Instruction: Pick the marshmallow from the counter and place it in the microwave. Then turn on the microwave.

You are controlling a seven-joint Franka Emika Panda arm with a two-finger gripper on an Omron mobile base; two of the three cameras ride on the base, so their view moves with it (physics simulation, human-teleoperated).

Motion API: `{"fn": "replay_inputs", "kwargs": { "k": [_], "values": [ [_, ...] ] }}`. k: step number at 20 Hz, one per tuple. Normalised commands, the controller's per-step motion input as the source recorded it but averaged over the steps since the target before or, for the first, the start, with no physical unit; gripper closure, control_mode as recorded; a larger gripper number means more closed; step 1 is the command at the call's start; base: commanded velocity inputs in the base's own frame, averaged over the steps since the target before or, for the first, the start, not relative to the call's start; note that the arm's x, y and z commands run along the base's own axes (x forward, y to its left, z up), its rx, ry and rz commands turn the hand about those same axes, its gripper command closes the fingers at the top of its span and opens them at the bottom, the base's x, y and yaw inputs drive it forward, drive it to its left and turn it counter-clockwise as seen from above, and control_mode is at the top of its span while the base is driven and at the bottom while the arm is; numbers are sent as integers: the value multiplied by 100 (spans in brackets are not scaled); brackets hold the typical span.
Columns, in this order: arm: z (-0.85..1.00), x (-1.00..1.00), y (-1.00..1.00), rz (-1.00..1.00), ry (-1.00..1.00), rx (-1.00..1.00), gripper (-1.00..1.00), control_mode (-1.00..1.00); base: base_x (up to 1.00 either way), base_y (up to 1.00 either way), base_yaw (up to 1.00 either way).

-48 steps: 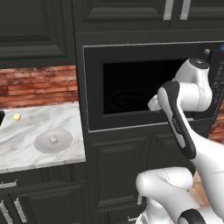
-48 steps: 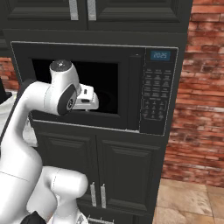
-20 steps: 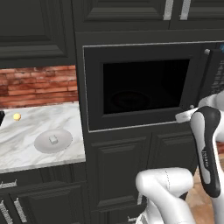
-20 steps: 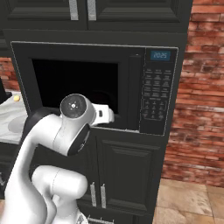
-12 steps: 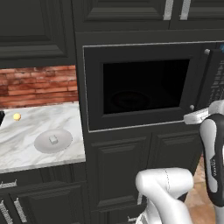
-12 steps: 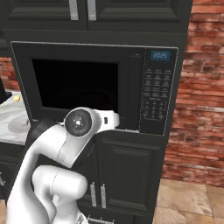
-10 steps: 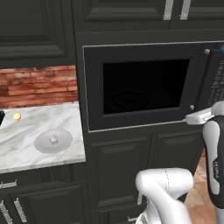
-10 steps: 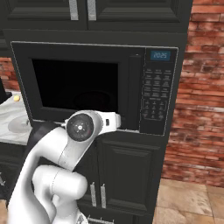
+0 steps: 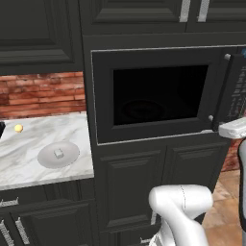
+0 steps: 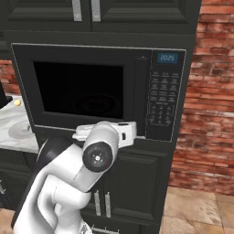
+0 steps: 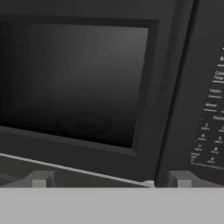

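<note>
Arm swung down from the microwave (image 9: 158,93) cavity; door now shut. Gripper (image 11: 109,178): jaws spread wide, empty, low before the door. Marshmallow (image 9: 58,153): on plate (image 9: 48,159) (counter (image 9: 29,144)), well apart.

Microwave (image 9: 153,96) is built into cabinets, w/ keypad (image 10: 165,98) at its right side and door handle (image 10: 140,96) just left of keypad. Bench (image 9: 29,163) lies left of microwave & lower; on it a plate (image 9: 69,154) carrying the marshmallow (image 9: 58,153), small ball (image 9: 18,128) behind them
</note>
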Motion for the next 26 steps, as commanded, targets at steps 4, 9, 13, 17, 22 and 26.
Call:
{"fn": "replay_inputs", "kwargs": {
  "k": [4,9,13,17,22,26],
  "values": [
    [10,-6,-25,0,-17,5,-100,-100,0,0,0],
    [5,-1,-21,0,-16,5,-100,-100,0,0,0],
    [6,0,-16,0,-14,6,-100,-100,0,0,0],
    [13,2,-14,0,-9,7,-100,-100,0,0,0],
    [18,15,-2,0,-4,6,-100,-100,0,0,0],
    [15,13,-5,0,-3,5,-100,-100,0,0,0]
  ]
}}
